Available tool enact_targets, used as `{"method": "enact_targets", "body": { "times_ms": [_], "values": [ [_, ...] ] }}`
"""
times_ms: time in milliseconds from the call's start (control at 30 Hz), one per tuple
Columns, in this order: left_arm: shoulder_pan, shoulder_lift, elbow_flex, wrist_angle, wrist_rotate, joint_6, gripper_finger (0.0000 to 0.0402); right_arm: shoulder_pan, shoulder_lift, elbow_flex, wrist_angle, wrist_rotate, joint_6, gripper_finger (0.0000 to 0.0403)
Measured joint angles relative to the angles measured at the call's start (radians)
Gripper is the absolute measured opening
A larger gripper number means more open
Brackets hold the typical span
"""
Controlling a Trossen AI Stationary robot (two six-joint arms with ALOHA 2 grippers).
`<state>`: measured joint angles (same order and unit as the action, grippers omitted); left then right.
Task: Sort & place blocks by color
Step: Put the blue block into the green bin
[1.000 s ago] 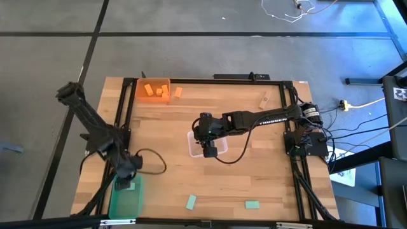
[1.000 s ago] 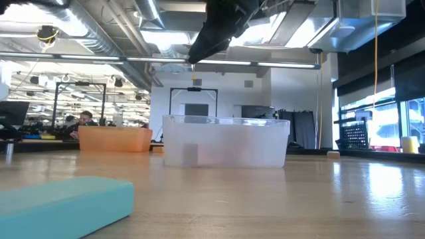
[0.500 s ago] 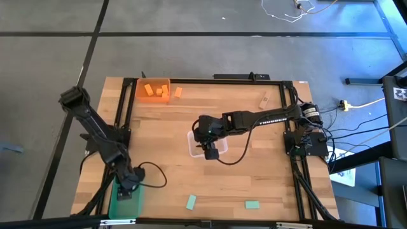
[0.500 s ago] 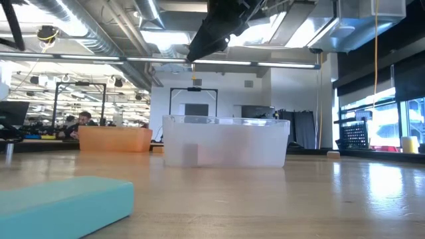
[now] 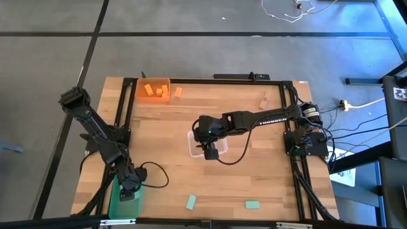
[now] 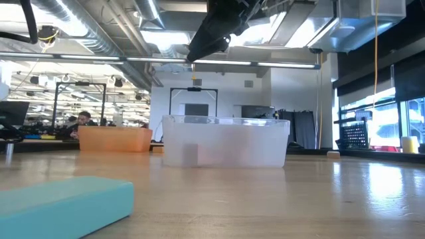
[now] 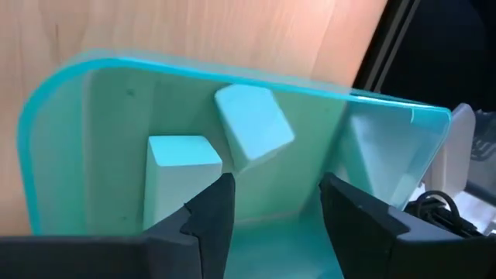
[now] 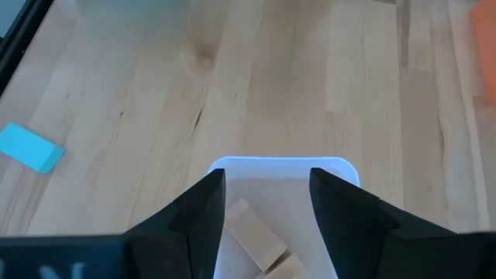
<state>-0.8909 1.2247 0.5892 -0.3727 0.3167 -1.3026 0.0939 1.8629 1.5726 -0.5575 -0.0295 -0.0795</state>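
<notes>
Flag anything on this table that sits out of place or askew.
One orange block lies on the table just outside the orange bin rather than in it. Two mint green blocks lie loose near the front edge, and a tan block sits alone near the back right. Inside the green bin, one green block is tilted.

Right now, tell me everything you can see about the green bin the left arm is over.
The green bin is a translucent mint-green plastic tub with rounded corners, sitting open and upright on the wooden table at its near left corner. The left gripper hangs just above it with its fingers apart and nothing between them. Inside are two mint green blocks: one lies flat on the floor, the other is tilted on a corner, seemingly just dropped. The two blocks look close together; whether they touch is unclear.
</notes>
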Motion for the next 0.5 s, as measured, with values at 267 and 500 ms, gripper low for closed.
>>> {"method": "enact_targets", "body": {
  "times_ms": [267,500],
  "values": [
    [0.013,-0.008,0.0,0.003,0.023,0.031,0.0181,0.003,-0.028,-0.001,-0.079,-0.002,0.078,0.0189],
    [0.073,-0.01,0.0,0.003,-0.024,0.168,0.0179,0.053,-0.124,0.0,-0.208,0.001,0.209,0.0189]
  ]
}}
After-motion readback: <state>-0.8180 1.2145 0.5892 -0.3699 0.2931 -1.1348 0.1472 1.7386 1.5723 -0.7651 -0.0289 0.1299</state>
